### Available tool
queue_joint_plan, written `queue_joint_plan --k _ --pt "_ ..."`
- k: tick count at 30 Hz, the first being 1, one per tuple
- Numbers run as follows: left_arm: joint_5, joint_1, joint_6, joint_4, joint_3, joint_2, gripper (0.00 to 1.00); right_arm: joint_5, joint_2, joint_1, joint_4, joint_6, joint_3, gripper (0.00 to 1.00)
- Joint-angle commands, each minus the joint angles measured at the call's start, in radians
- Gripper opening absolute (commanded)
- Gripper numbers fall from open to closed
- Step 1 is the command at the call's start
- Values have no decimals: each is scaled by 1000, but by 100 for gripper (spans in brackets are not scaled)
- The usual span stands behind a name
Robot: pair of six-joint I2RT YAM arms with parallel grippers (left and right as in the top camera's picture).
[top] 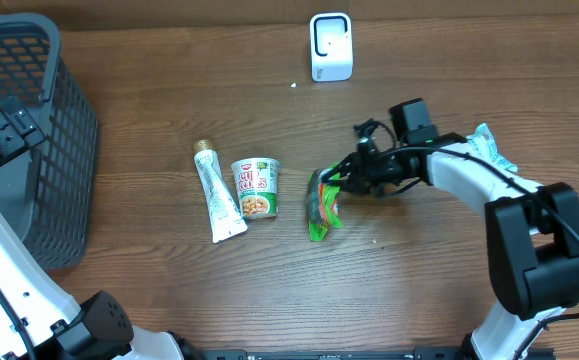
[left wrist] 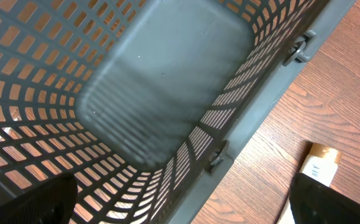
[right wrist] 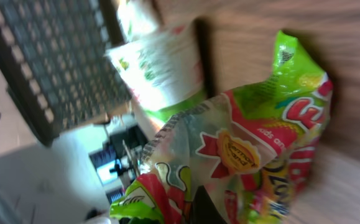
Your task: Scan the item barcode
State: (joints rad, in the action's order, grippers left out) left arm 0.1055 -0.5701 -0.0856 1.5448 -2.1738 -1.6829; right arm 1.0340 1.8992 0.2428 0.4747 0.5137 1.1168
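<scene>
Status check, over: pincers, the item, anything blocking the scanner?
Left pincer open over basket. Right pincer shut on candy bag, low by table. Nothing between bag and scanner; cup noodles, tube off to its side.

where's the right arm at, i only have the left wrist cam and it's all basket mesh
Observer: The right gripper is near the middle of the table, shut on the far end of a green snack bag.
Operator: ok and what would it scan on
Observer: A white scanner stands at the far edge, beyond the bag and apart from it.
Operator: anything else loose out there
Observer: A cup of noodles and a tube lie side by side between the bag and the basket.
</scene>
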Motion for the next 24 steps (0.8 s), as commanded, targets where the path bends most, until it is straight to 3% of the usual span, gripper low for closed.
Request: queue_joint_plan --k 1,3,4,6,8,14,15,17,19,20,24 --pt "-2 4 0 -1 -16 9 100 -149 -19 -75 41 -60 -3 7" --pt "-2 4 0 -1 -16 9 100 -264 -19 -100 90 -93 -2 15" --pt "-2 4 0 -1 -16 9 100 -358 -19 -114 132 -125 2 24" --pt "-2 4 0 -1 -16 9 100 -456 -19 -121 180 -154 18 29" --pt "-2 4 0 -1 -16 9 100 -632 -19 -121 288 -209 85 38" --pt "-2 4 0 -2 -16 9 100 -900 -19 -120 571 -270 330 59" --pt "-2 4 0 -1 -16 9 100 -887 -19 -119 625 -291 386 60" --pt "-2 4 0 -1 -16 9 100 -797 -19 -116 734 -340 494 48" --pt "-2 4 0 -1 -16 9 100 -676 -19 -104 813 -385 541 26" --pt "-2 4 0 -1 -16 9 100 -651 -19 -95 836 -393 538 21" --pt "-2 4 0 -1 -16 9 100 -666 -19 -45 855 -410 455 18"
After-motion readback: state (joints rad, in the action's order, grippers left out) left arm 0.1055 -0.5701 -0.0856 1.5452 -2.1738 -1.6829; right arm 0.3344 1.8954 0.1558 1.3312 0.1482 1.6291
